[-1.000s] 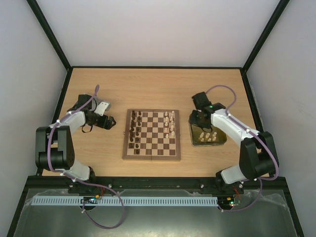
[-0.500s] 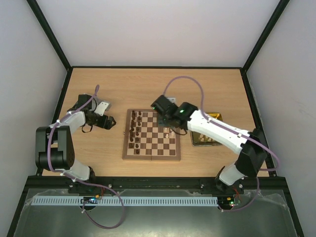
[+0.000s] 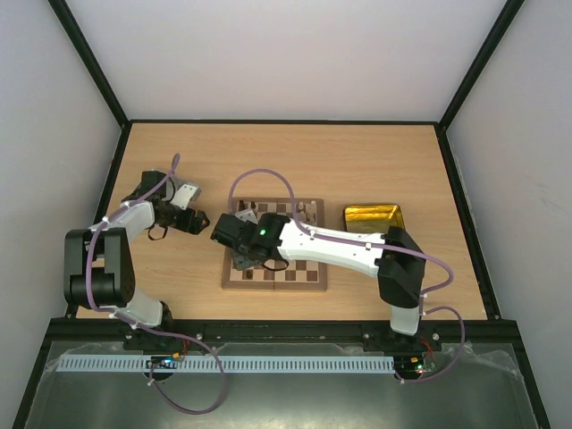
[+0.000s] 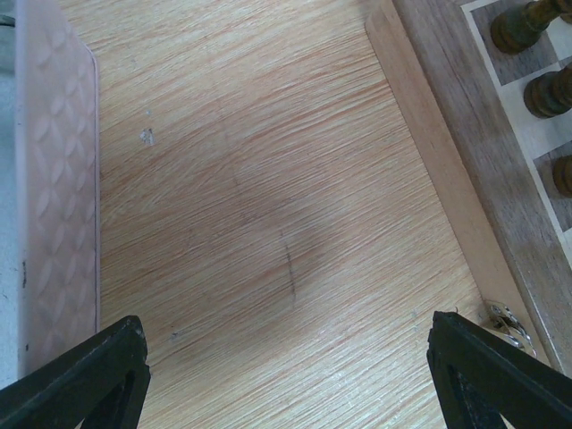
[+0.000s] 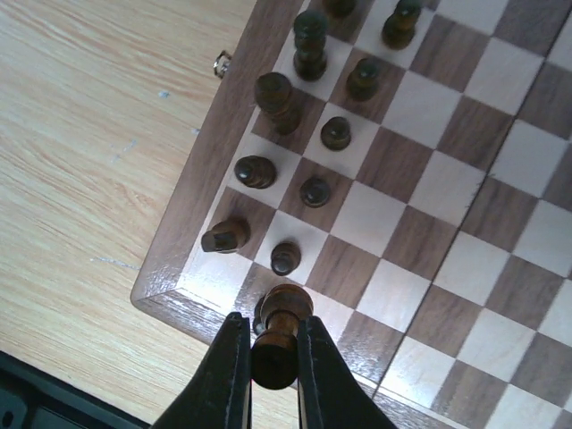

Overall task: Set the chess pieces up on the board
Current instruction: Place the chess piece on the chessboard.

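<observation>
While pinching a dark chess piece (image 5: 275, 353) in the right gripper (image 5: 271, 335), hovers over the 7 o'clock corner of the board (image 5: 429, 223).
May clip close-packed neighbouring pieces (image 5: 285, 258) at 12 o'clock while lowering and topple them; with left gripper (image 4: 286, 331) spread wide, idle at 9 o'clock.

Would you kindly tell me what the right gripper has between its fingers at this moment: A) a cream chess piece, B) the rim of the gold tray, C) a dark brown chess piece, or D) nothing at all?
C: in the right wrist view the right gripper is shut on a dark brown chess piece, held over a corner of the board.
</observation>
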Robot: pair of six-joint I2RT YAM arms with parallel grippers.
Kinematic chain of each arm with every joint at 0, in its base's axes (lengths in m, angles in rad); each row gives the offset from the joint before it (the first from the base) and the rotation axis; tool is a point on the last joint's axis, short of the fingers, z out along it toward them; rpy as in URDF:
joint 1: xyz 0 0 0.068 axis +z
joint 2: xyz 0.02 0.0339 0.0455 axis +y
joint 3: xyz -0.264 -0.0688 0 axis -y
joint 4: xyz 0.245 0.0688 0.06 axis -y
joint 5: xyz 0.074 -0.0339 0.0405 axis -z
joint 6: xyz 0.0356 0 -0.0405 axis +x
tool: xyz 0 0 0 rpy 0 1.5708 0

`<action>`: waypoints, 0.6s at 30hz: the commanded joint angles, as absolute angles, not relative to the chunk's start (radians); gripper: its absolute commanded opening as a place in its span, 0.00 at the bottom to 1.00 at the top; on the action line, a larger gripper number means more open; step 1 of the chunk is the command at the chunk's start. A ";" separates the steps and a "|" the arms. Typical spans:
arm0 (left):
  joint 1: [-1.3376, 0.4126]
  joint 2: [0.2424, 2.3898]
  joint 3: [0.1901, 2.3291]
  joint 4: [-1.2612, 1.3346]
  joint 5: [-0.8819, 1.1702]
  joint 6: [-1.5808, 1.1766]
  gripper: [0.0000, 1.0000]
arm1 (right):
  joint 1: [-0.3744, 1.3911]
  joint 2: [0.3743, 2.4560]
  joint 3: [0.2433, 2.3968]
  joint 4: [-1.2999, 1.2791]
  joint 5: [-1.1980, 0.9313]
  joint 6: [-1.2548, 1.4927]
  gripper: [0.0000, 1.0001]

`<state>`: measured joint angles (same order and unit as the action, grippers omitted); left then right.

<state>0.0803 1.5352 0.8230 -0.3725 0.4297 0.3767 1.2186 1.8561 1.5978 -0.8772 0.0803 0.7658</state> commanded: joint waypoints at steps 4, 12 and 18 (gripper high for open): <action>0.091 1.525 0.812 -0.374 0.426 0.374 0.85 | 1.236 1.917 1.669 -0.882 0.034 0.739 0.05; 0.091 1.528 0.811 -0.371 0.429 0.376 0.86 | 1.270 1.986 1.707 -0.875 -0.022 0.712 0.05; 0.091 1.528 0.812 -0.373 0.431 0.376 0.86 | 1.282 2.030 1.736 -0.892 -0.019 0.691 0.07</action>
